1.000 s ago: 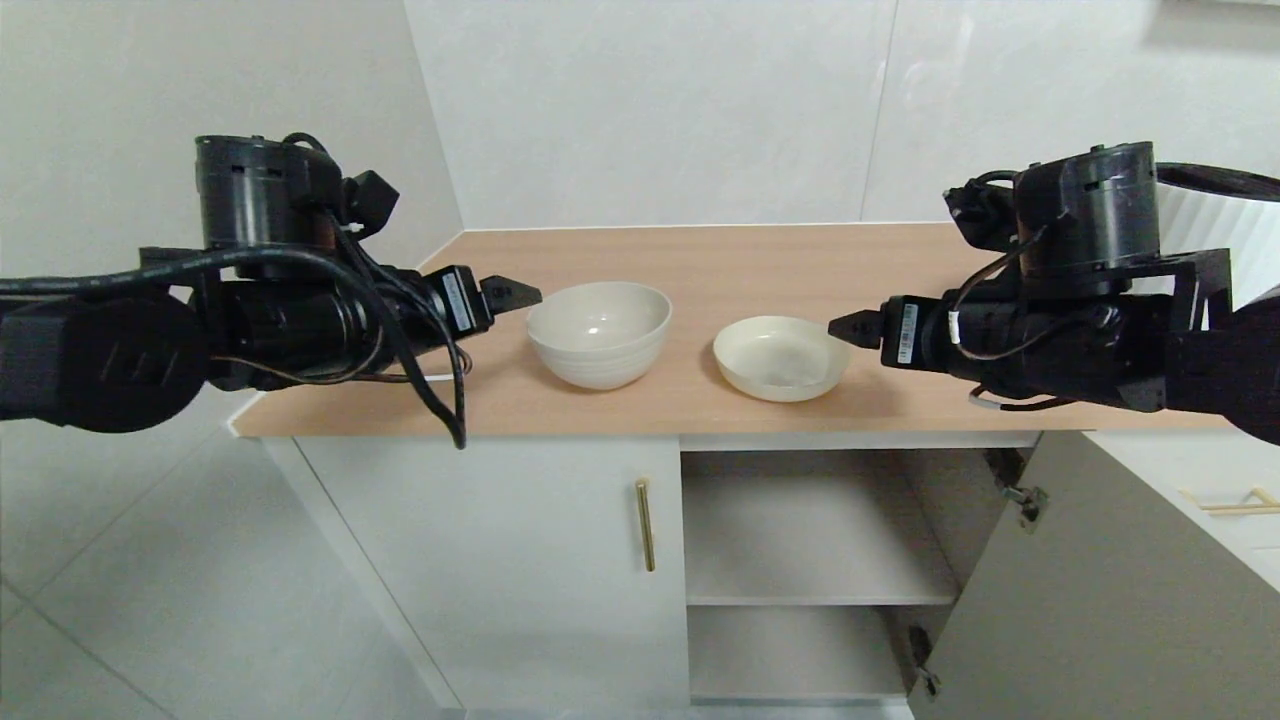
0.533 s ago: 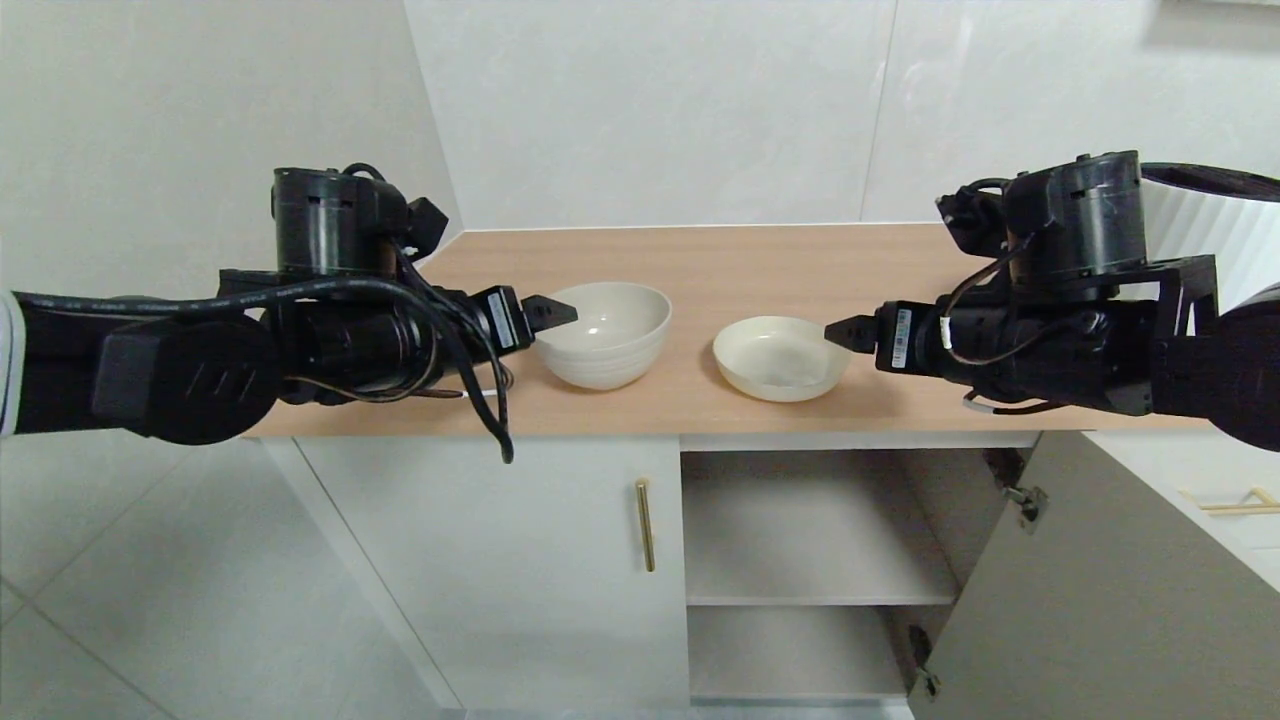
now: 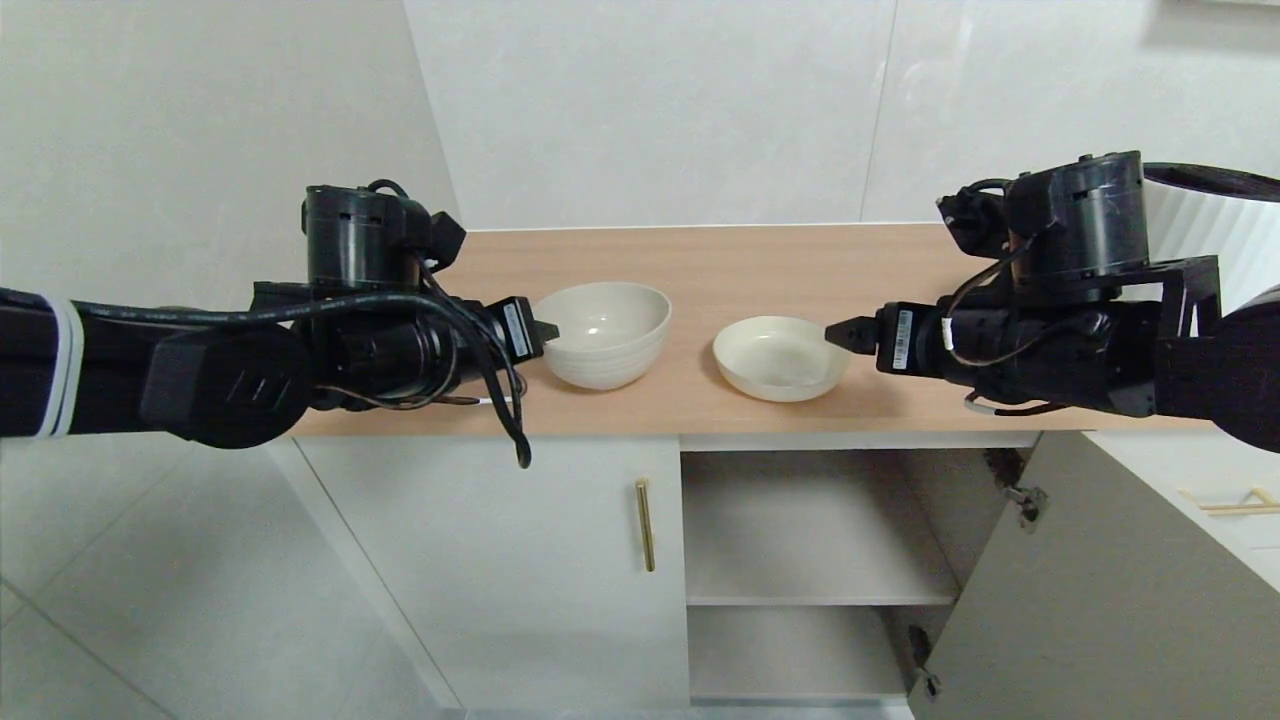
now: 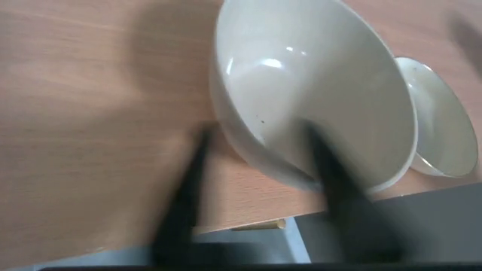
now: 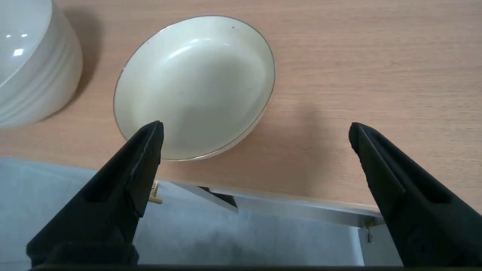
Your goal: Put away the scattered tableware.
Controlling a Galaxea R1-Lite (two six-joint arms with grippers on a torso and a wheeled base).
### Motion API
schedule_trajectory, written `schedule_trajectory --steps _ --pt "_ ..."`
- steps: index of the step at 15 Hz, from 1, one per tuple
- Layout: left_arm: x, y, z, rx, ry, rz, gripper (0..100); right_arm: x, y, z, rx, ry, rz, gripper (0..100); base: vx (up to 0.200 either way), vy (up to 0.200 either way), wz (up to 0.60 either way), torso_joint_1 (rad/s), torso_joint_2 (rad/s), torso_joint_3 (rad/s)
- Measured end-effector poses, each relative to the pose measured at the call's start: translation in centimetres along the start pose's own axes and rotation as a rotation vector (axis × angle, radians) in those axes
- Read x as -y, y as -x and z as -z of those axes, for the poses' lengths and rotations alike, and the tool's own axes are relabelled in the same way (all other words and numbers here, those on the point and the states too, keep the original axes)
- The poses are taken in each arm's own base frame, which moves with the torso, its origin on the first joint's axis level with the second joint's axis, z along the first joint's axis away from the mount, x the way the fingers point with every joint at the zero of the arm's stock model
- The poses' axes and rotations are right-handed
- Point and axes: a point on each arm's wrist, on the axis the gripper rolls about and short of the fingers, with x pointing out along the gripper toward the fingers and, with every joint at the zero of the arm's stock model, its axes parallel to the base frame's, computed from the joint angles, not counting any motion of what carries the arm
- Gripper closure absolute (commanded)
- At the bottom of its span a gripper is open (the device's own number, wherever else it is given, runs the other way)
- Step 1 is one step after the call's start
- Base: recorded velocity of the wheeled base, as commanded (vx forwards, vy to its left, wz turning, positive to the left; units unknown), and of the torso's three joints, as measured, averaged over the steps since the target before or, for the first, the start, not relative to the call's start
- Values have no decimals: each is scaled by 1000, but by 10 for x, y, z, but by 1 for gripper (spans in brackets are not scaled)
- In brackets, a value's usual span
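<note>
Cream bowl [image 3: 605,335] is seemingly straddled by the spread left gripper [image 4: 256,132]; right gripper [image 5: 254,129] gapes beside the dish [image 5: 196,86].

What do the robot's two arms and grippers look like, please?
Both are black. The left arm and right arm each carry a cylindrical housing and loose black cables. The left gripper and right gripper end in tapering black fingers, with a white printed label behind each. A white band rings the left arm.

A wooden countertop [image 3: 760,250] runs along the white tiled wall [image 3: 650,110]. Beneath it the white cabinet [image 3: 480,570] has its right door [image 3: 1090,600] swung open, showing two shelves [image 3: 810,560].
</note>
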Motion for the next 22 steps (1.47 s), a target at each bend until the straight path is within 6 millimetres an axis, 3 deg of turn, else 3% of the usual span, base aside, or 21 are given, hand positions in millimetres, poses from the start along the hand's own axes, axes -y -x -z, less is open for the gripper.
schedule_trajectory --steps 4,10,15,22 --pt "1 2 -1 10 2 3 100 0 3 -1 3 -1 -1 0 0 0 0 0 0 0" --pt "7 36 -6 10 -3 105 100 0 0 -1 4 3 23 0 0 0 0 0 0 0" --pt "11 62 -9 19 -9 176 100 -1 -30 13 -9 23 154 0 0 0 0 0 0 0" --pt "12 69 -11 29 -10 182 100 -5 -55 22 16 14 169 0 0 0 0 0 0 0"
